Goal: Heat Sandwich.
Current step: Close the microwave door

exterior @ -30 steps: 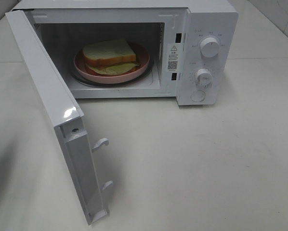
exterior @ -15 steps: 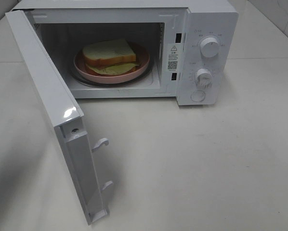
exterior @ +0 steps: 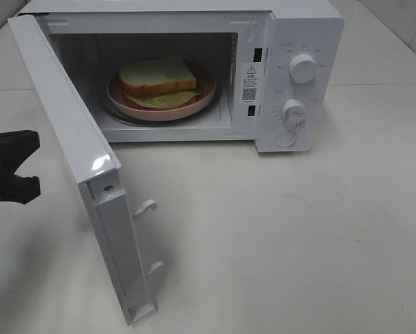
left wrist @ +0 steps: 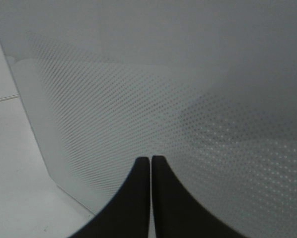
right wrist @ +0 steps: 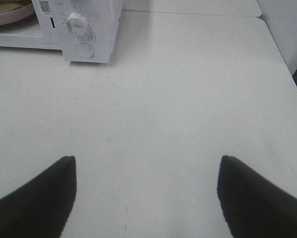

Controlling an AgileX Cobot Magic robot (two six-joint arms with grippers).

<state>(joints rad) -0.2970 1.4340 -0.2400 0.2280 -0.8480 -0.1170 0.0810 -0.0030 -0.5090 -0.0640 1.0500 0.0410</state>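
At the far left, the left gripper [left wrist: 151, 163] has just slid into view, clenched shut on nothing, close to the outer face of the open microwave door [exterior: 69, 160]. It is probably lining up to push the door closed. The sandwich [exterior: 156, 76] sits on a pink plate [exterior: 208, 87] inside the microwave [exterior: 305, 28]. To the right, the right gripper [right wrist: 146, 158] hangs spread wide and empty above the worktop [exterior: 298, 243]. The left arm is cut off, and it is unclear whether the gripper touches the door.
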